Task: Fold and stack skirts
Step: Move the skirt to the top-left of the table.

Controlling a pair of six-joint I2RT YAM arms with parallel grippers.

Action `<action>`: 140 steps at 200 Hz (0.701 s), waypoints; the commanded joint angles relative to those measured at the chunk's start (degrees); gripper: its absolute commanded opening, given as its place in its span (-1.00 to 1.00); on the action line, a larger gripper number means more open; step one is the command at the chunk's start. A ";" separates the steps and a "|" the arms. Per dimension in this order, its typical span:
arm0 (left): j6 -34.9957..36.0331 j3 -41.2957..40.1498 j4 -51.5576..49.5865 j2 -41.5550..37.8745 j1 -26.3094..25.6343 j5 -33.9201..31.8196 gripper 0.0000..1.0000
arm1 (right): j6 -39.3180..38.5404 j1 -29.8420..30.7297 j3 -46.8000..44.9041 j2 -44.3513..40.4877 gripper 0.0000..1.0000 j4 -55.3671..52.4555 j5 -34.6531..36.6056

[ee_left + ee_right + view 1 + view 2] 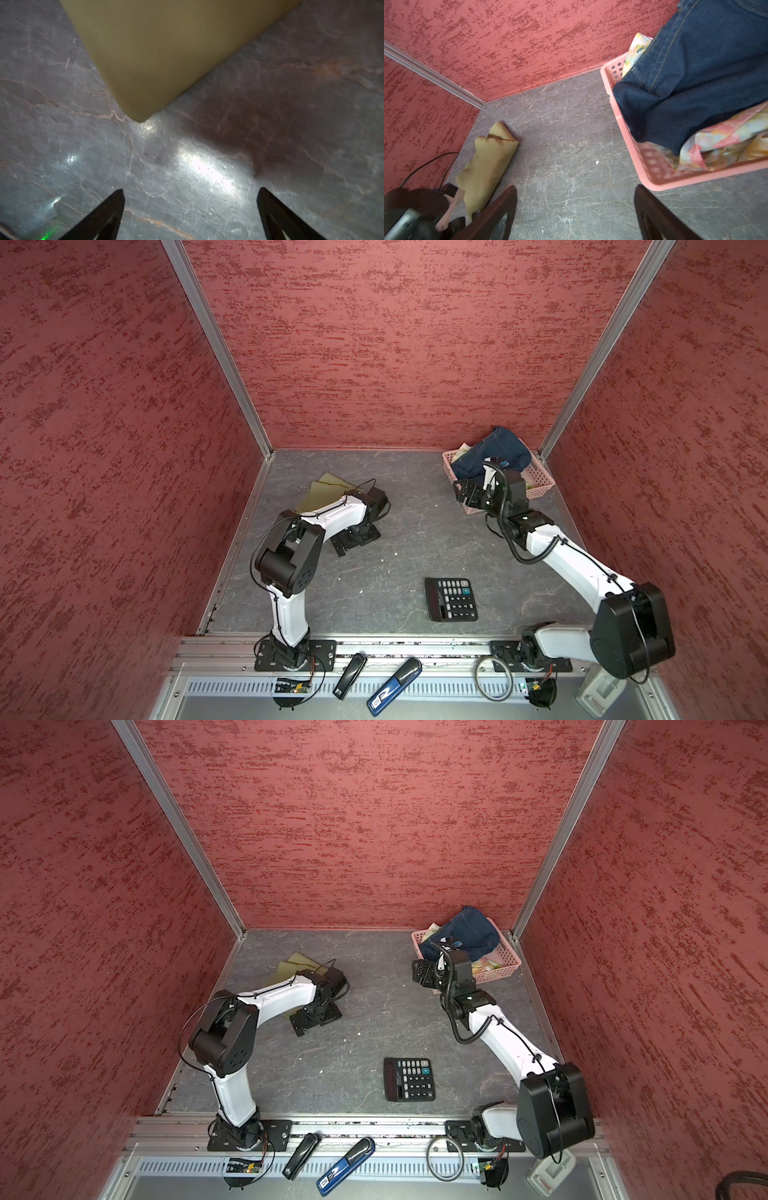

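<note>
The olive-green skirt (321, 492) (292, 966) lies folded flat at the back left of the table. My left gripper (356, 539) (316, 1019) (191, 190) points down at bare table just off the skirt's near corner (166, 52), open and holding nothing. The dark blue denim skirt (500, 450) (467, 930) (695, 72) is heaped in the pink basket (540, 477) (509, 957) (664, 180), on top of the pastel flowered skirt (486, 966) (726, 141). My right gripper (462, 491) (419, 969) (575, 187) hovers open and empty beside the basket's near left corner.
A black calculator (451, 599) (409, 1079) lies on the table near the front, between the arms. Two staplers (351, 674) (395, 686) and a cable ring (493, 678) rest on the front rail. Red walls close in the left, back and right sides.
</note>
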 commanded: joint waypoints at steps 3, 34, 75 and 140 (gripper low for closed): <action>2.00 0.91 3.32 1.68 3.09 2.06 0.99 | -0.71 -0.17 -0.77 -2.43 0.78 0.23 0.58; 2.19 4.16 5.47 4.90 5.82 4.75 1.00 | -0.40 -0.16 -0.92 -2.65 0.77 0.15 0.40; -0.94 8.63 6.27 8.54 8.65 6.89 1.00 | -0.62 -0.13 -1.47 -3.77 0.77 -0.77 1.33; 3.27 15.43 4.86 12.22 16.26 6.79 0.99 | -0.71 -0.08 -2.43 -4.45 0.77 -0.13 2.25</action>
